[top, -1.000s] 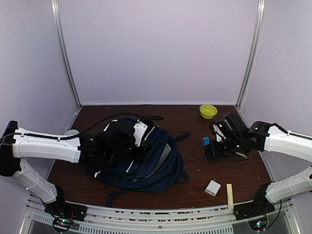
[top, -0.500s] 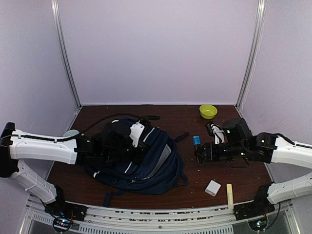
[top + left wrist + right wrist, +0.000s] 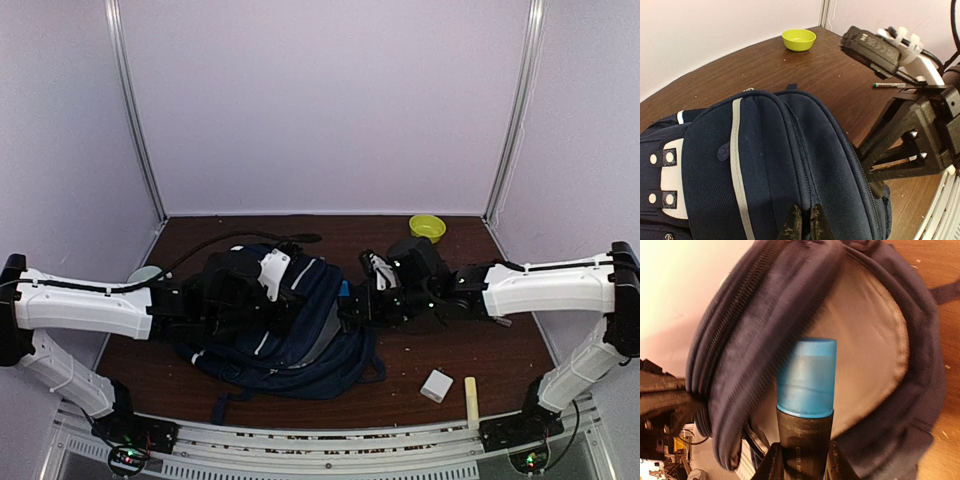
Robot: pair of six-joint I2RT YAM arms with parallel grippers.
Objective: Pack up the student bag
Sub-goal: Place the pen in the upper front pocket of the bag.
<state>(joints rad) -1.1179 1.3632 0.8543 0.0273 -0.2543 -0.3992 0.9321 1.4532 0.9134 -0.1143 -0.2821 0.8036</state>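
The student bag (image 3: 300, 345) lies on the table's left half, navy with a white stripe (image 3: 736, 165) and a white dotted patch (image 3: 665, 185). My left gripper (image 3: 292, 303) (image 3: 803, 224) is shut on a fold of fabric along the bag's top zip seam, holding it up. Its mouth gapes toward the right and shows a grey lining (image 3: 870, 350). My right gripper (image 3: 356, 304) (image 3: 802, 462) is shut on a black stick with a blue cap (image 3: 807, 380) (image 3: 344, 289), whose capped end points into that mouth.
A yellow-green bowl (image 3: 427, 227) (image 3: 799, 39) stands at the back right. A white box (image 3: 436, 385) and a pale yellow stick (image 3: 471, 398) lie near the front right edge. A pen (image 3: 890, 85) lies behind the right arm.
My right arm has swung left from the table's right side to the bag's mouth, carrying the blue-capped stick. My left gripper has kept its hold on the bag's fabric.
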